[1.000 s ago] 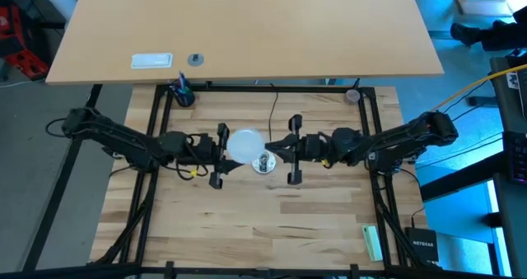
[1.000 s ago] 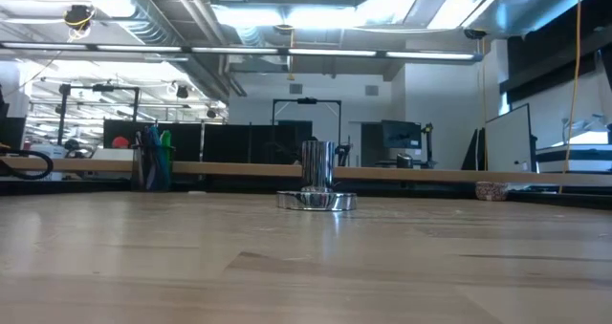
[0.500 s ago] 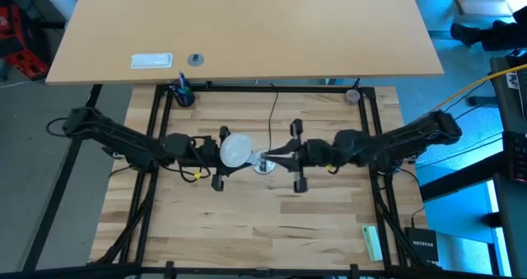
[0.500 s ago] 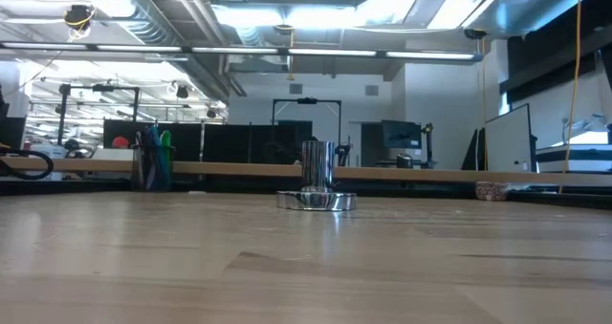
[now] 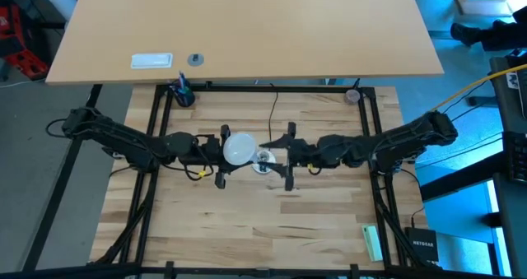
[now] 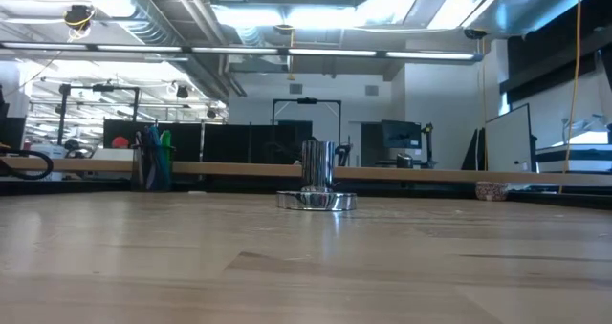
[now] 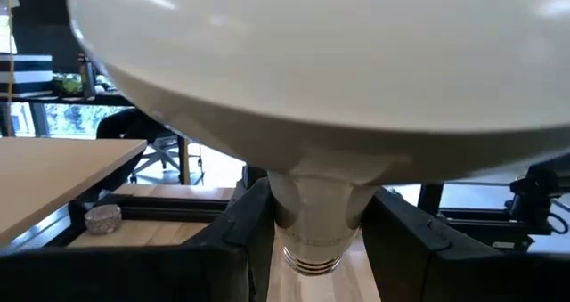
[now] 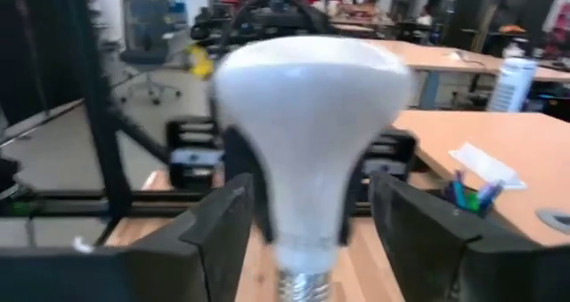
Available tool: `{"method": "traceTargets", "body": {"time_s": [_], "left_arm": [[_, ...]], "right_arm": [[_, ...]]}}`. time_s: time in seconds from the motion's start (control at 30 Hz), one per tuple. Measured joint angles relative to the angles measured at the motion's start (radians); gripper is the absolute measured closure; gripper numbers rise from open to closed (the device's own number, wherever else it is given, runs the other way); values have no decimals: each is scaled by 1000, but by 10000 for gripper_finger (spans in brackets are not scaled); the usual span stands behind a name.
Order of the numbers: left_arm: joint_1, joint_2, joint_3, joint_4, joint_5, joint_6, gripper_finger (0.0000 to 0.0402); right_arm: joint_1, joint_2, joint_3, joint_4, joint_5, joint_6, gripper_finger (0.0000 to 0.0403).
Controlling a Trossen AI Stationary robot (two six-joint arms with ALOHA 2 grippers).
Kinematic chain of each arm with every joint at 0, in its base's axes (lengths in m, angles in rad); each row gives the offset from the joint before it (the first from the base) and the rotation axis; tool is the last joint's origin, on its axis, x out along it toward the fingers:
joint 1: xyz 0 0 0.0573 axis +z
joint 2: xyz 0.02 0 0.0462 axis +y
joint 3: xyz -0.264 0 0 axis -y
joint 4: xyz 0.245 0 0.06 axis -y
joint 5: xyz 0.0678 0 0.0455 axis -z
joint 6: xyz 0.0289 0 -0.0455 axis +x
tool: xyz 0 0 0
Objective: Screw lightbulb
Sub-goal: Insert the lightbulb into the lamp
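the lightbulb [image 5: 239, 148] hangs in the air well above the silver socket [image 5: 263, 160], on the side toward the left arm. the left gripper [image 5: 222, 156] has it: its fingers [image 5: 224, 134] are closed around the neck below the white globe, one on each side, pressing it. in the left wrist view the globe [image 7: 321, 70] fills most of the frame, with the neck and its threaded metal base [image 7: 313, 259] pointing down toward the worktop [image 5: 247, 221].

the right gripper [image 5: 289, 158] sits on the other side of the socket, facing the bulb. its fingers [image 5: 290, 132] are spread wide apart, with the socket on the worktop far below them and touching neither as far as the overhead view shows. in the right wrist view the bulb [image 8: 307, 97] stands upright ahead of the right gripper, framed between its two dark fingers [image 8: 218, 240], which do not touch it.

the socket rests on the worktop, upright on its round flat foot [image 6: 316, 201], empty. a thin black cord [image 5: 274, 114] runs from it toward the far edge of the worktop. near that far edge, well apart from the socket, stand a cup of pens [image 5: 182, 92] at one corner and a small round object [image 5: 352, 95] at the other. a pale green block [image 5: 372, 242] lies at the near corner on the right arm's side.
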Motion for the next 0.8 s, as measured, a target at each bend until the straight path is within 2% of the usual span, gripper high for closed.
{"method": "traceTargets", "body": {"time_s": [0.1,0.3,0.53,0.7,0.8], "left_arm": [[1,0,0,-3,34,20,277],[-1,0,3,-26,46,19,277],[-6,-7,76,-197,51,4,277],[-15,-34,76,-227,18,2,277],[-12,-56,81,-251,-55,-11,277]], "right_arm": [[-28,11,0,-7,-2,48,164],[-54,50,1,6,-77,113,162],[-53,76,56,-43,-150,101,162],[-54,53,95,-182,-148,103,162],[-53,51,96,-227,-187,118,162]]}}
